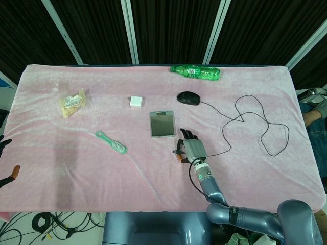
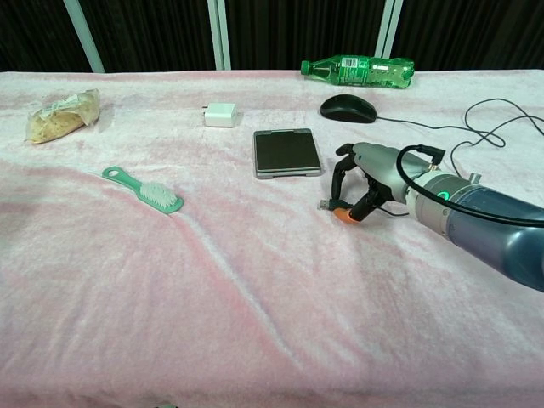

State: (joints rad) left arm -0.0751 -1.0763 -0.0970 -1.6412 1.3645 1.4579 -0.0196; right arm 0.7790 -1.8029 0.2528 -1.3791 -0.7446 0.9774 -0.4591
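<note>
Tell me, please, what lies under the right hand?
Under the right hand the pink cloth and the mouse cable's plug show. The curled fingers point down and hold the plug. The silver tablet lies beside it, apart. The spot directly beneath the palm is covered.

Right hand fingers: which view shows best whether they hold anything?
Chest view: it sees the right hand side-on, fingers curled down over the pink cloth, the mouse cable's plug between them. The head view shows only the hand's back, beside the tablet; the underside is hidden.
</note>
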